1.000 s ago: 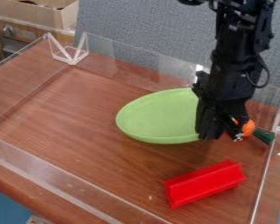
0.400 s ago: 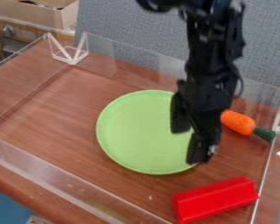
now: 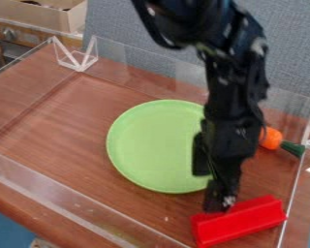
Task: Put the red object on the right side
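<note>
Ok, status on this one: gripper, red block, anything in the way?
Gripper open, just above red block's left end. Block flat at front right. Green plate beside, not blocking.

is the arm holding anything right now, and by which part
Nothing is held. The gripper hangs with its jaws open just left of the red block, which lies flat on the table.
</note>
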